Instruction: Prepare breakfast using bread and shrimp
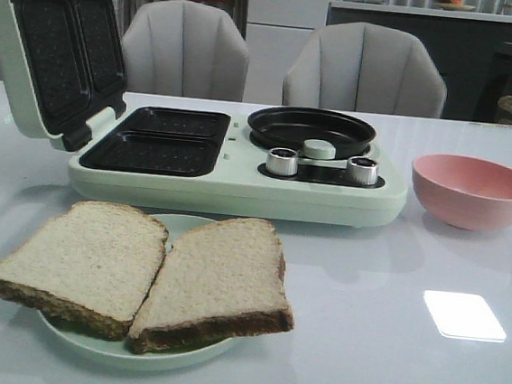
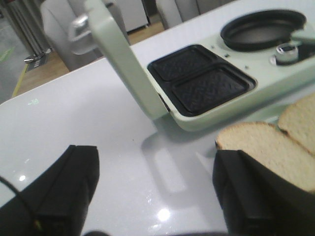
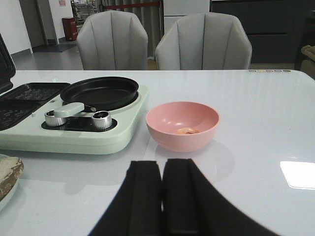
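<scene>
Front view: two slices of bread point(image 1: 144, 272) lie side by side on a pale green plate point(image 1: 168, 354), just in front of the green breakfast maker point(image 1: 238, 186), whose lid stands open over its dark grill wells. A pink bowl point(image 1: 474, 190) sits to the maker's right.

Left wrist view: the left gripper point(image 2: 155, 189) is spread wide and empty, well above the table. Bread is light, soft and easily crushed; a gentle pinch at the crust edge looks safest.

Right wrist view: the right gripper point(image 3: 162, 196) is nearly closed, probably holding something. A shrimp point(image 3: 187, 131) rests in the bowl; small, curled, probably slippery.
</scene>
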{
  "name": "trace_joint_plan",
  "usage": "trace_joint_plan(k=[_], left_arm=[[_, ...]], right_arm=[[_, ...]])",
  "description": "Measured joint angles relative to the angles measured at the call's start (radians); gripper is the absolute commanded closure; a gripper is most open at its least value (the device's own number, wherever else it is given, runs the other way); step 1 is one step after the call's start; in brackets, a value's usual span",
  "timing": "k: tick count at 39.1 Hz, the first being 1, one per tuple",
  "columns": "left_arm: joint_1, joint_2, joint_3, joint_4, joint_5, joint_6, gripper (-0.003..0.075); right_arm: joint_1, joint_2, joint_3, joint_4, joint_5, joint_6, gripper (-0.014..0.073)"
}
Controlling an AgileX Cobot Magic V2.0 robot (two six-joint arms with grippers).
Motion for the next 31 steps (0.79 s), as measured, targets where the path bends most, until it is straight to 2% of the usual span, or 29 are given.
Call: trace_joint_plan(k=[19,24,31], left_arm=[[-0.44,0.41,0.0,0.424,0.168,0.004,0.0187],[-0.495,0.516,-0.002,0.531,0.179,0.004,0.0187],[-0.501,0.672,-0.045,0.646,0.2,0.004,0.0187]], right_arm=[[0.0,0.0,0.0,0.0,0.0,0.0,0.0442],[0.0,0.0,0.0,0.0,0.0,0.0,0.0442],[0.0,0.0,0.0,0.0,0.0,0.0,0.0442]])
